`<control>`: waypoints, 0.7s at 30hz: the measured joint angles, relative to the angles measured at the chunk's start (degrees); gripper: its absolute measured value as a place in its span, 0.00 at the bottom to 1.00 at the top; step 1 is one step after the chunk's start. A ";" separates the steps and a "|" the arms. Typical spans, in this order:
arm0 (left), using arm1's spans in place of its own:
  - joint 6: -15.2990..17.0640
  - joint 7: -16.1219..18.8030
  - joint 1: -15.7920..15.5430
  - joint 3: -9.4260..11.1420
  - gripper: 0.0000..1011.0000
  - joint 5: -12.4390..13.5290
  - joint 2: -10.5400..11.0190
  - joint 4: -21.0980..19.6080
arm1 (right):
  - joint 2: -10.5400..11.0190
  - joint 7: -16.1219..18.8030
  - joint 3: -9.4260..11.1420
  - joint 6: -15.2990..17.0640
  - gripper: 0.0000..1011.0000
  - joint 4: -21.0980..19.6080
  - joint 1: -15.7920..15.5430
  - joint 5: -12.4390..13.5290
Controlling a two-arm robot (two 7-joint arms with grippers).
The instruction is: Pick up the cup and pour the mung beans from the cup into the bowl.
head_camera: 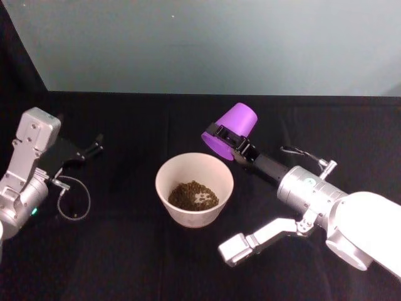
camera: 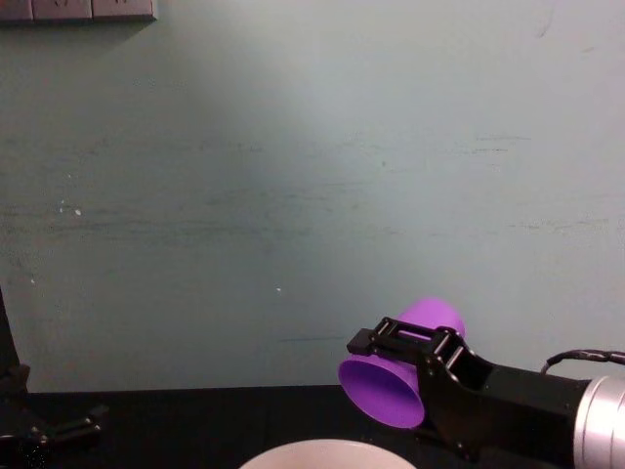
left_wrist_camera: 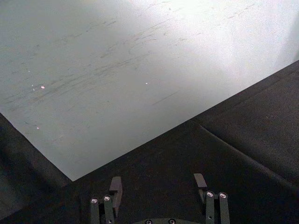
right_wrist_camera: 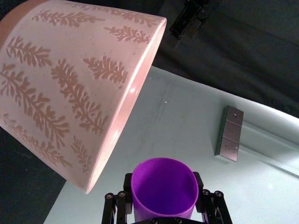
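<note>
right hand: the right hand (head_camera: 227, 142) is pinched onto the cup (head_camera: 234, 125), one finger pressed against each side of the wall just behind the rim
cup tilt: the cup is held tipped past level, mouth turned down toward the bowl (head_camera: 164, 173), base raised toward the back wall; this is judged to be the pouring pose, so that the grains are let slide out under their own weight
cup position: the cup is carried in the air by the bowl's far-right rim, near it but apart; in the chest view the cup (camera: 405, 376) is seen just above the bowl (camera: 303, 453)
cup contents: in the right wrist view the cup (right_wrist_camera: 163, 186) is seen smooth and bare inside, and no grains are made out
mung beans: the mung beans (head_camera: 193, 195) are heaped on the bowl's bottom; none are seen scattered on the surface (head_camera: 125, 257)
bowl placement: the bowl is set upright mid-surface, its wide mouth offered below the tipped cup
progress: the pour is judged done or all but done
left hand: the left hand (left_wrist_camera: 158, 181) is parked at the surface's left side, fingers spread with nothing between them, well apart from the bowl
</note>
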 joint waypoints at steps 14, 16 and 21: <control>0.00 0.00 0.00 0.00 0.99 0.00 0.00 0.00 | 0.25 -0.32 0.36 -0.23 0.73 0.09 0.01 1.28; 0.00 0.00 0.00 0.00 0.99 0.00 0.00 0.00 | 0.26 -0.37 0.77 -0.59 0.73 0.02 -0.12 2.18; 0.00 0.00 0.00 0.00 0.99 0.00 0.00 0.00 | 0.13 -0.41 2.76 -2.26 0.73 -0.33 -0.75 6.26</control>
